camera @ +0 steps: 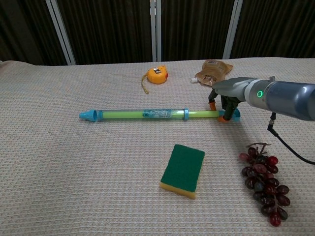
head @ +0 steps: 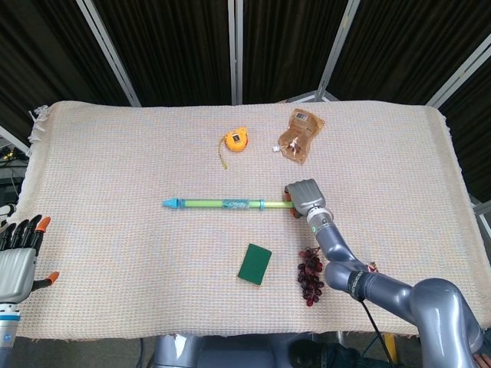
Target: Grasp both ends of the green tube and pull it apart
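Right hand (camera: 227, 101) set down over the right end of the long translucent green plastic tube with blue caps (camera: 142, 115), orange-tipped fingers (camera: 222, 117) curled around the blue end piece, apparently clamped on it though the palm hides the contact from the head view. Left hand (head: 17, 261) raised above the near left corner of the table, fingers apart and upright, holding nothing, well away from the tube's pointed blue tip. Tube lying flat across the middle of the woven beige cloth-covered table (head: 115, 153), running left to right, parallel to the near edge. Likely light and rigid, smooth plastic, so prone to sliding through a loose grip; probably telescoping or press-fitted at the blue collar right of its middle, so pulling straight along its length looks safer than bending. Best holds judged to be the two blue ends, where the raised caps give the fingers a shoulder to pull against; the left tip still needs taking. Beyond the tube: a green-topped yellow sponge (camera: 183, 170) toward the near edge, a bunch of dark red grapes (camera: 264, 183) near the near right, an orange tape measure (head: 235, 141) and a brown foil pouch (head: 298, 134) toward the far edge.
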You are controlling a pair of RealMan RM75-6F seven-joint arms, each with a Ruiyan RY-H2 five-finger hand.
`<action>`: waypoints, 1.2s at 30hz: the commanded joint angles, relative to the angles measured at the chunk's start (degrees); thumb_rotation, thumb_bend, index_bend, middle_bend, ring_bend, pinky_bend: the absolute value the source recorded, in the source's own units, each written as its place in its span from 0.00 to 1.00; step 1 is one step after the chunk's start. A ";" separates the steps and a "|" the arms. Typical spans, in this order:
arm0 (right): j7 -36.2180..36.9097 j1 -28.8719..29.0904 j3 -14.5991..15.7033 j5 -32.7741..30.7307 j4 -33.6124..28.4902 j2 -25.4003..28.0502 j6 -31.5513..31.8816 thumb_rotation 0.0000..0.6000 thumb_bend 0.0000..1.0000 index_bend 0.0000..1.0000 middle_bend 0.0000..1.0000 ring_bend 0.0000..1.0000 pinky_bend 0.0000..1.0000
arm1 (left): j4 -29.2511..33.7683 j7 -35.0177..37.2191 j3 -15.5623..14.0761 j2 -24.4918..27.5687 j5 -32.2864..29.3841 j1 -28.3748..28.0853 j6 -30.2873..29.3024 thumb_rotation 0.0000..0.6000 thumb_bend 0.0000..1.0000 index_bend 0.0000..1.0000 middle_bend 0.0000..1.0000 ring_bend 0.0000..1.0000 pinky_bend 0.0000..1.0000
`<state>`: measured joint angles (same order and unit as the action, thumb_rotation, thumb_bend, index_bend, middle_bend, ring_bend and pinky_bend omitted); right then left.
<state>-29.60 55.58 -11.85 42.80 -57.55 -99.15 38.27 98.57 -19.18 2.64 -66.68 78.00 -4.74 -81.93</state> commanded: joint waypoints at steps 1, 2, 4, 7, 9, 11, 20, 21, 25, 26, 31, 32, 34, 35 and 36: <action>-0.16 0.07 0.14 -0.10 -0.09 -0.03 0.41 1.00 0.36 0.59 0.99 1.00 1.00 | -0.28 -0.07 -0.03 -0.12 -0.32 -0.25 0.53 1.00 0.00 0.00 0.00 0.00 0.00; -0.17 0.07 0.15 -0.13 -0.34 0.07 0.53 1.00 0.37 0.60 0.99 1.00 1.00 | -0.38 -0.07 0.00 -0.17 -0.51 -0.38 0.79 1.00 0.00 0.00 0.00 0.00 0.00; -0.25 0.00 0.24 -0.17 -1.26 0.48 0.91 1.00 0.39 0.63 1.00 1.00 1.00 | -0.74 0.03 0.18 -0.37 -0.90 -0.92 1.67 1.00 0.00 0.00 0.00 0.00 0.00; -0.45 -0.12 0.38 -0.40 -2.44 0.93 1.42 1.00 0.41 0.65 1.00 1.00 1.00 | -1.30 0.19 0.61 -0.68 -1.23 -1.82 2.77 1.00 0.00 0.00 0.00 0.00 0.00; -0.60 -0.21 0.47 -0.70 -3.24 1.18 1.69 1.00 0.43 0.66 1.00 1.00 1.00 | -1.86 0.31 1.14 -1.14 -1.28 -2.72 3.58 1.00 0.00 0.00 0.00 0.00 0.00; -0.83 -0.28 0.59 -1.00 -3.89 1.39 1.95 1.00 0.43 0.67 1.00 1.00 1.00 | -2.51 0.58 1.64 -1.70 -1.17 -3.71 4.48 1.00 0.00 0.00 0.08 0.05 0.04; -4.74 0.12 0.99 -6.63 -8.82 2.95 4.67 1.00 0.46 0.68 1.00 1.00 1.00 | -15.04 8.66 6.60 -11.45 3.28 -18.55 18.18 1.00 0.00 0.15 0.77 0.75 0.93; -5.02 0.18 1.02 -7.14 -9.20 3.07 4.92 1.00 0.46 0.68 1.00 1.00 1.00 | -16.34 8.75 6.82 -12.56 3.30 -19.60 19.03 1.00 0.00 0.19 0.81 0.78 0.98; -6.50 0.56 1.30 -9.42 -10.73 3.75 5.76 1.00 0.48 0.68 1.00 1.00 1.00 | -19.90 11.39 8.11 -16.74 0.37 -24.07 25.14 1.00 0.10 0.30 0.85 0.82 1.00; -6.74 0.65 1.33 -9.79 -10.97 3.86 5.95 1.00 0.48 0.68 1.00 1.00 1.00 | -20.68 11.38 8.28 -17.46 -0.07 -24.86 26.03 1.00 0.13 0.31 0.85 0.82 1.00; -7.76 1.11 1.61 -11.20 -11.99 4.32 6.72 1.00 0.49 0.69 1.00 1.00 1.00 | -24.28 11.17 9.24 -21.48 -2.41 -28.45 29.36 1.00 0.22 0.34 0.86 0.82 1.00; -7.93 1.21 1.65 -11.43 -12.21 4.40 6.90 1.00 0.49 0.69 1.00 1.00 1.00 | -25.25 11.15 9.49 -22.41 -3.03 -29.25 30.07 1.00 0.22 0.35 0.86 0.82 1.00; -8.22 1.38 1.75 -11.73 -12.52 4.53 7.12 1.00 0.49 0.69 1.00 1.00 1.00 | -26.92 10.86 9.75 -23.77 -3.96 -30.45 31.20 1.00 0.24 0.35 0.86 0.82 1.00; -8.40 1.48 1.82 -11.87 -12.69 4.62 7.23 1.00 0.49 0.69 1.00 1.00 1.00 | -27.76 10.74 9.83 -24.40 -4.41 -31.02 31.79 1.00 0.24 0.35 0.86 0.82 1.00; -8.58 1.56 1.87 -11.95 -12.82 4.69 7.35 1.00 0.49 0.69 1.00 1.00 1.00 | -28.47 10.60 9.93 -24.92 -4.75 -31.51 32.31 1.00 0.25 0.36 0.86 0.82 1.00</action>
<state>-38.09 57.08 -10.03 30.93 -70.28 -94.53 45.54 71.14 -8.41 12.21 -90.66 74.04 -35.35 -50.51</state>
